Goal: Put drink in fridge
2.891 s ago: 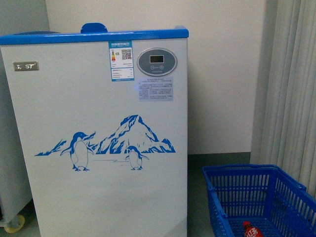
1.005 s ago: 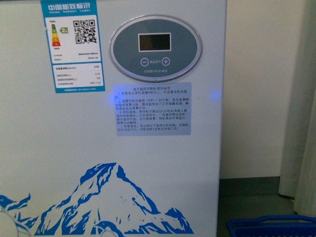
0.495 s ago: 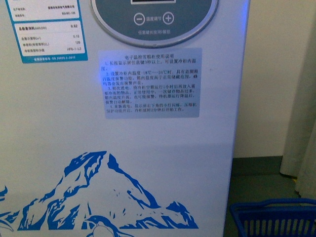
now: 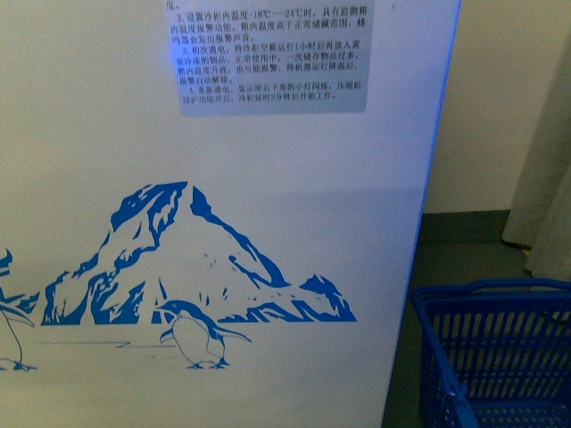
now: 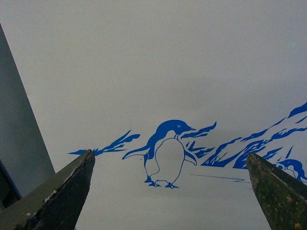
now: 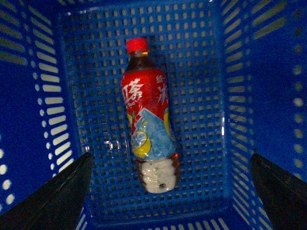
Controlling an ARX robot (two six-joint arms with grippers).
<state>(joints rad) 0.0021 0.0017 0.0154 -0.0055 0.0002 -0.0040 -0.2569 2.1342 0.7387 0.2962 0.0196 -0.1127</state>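
The drink lies on its side on the floor of a blue plastic basket in the right wrist view, red cap pointing away from my right gripper. That gripper is open, above the basket, with the bottle between its two dark fingers. The white fridge fills the front view close up, with its penguin-and-mountain picture and a text sticker. My left gripper is open and empty, facing the fridge's front wall near a penguin drawing. The drink is hidden in the front view.
The blue basket stands on the floor to the right of the fridge. A beige wall and a curtain lie behind it. A grey cabinet side shows beside the fridge in the left wrist view.
The front view has moved closer to the fridge and lower: the display panel and energy label have left the picture, the penguin picture has risen, and more of the basket shows.
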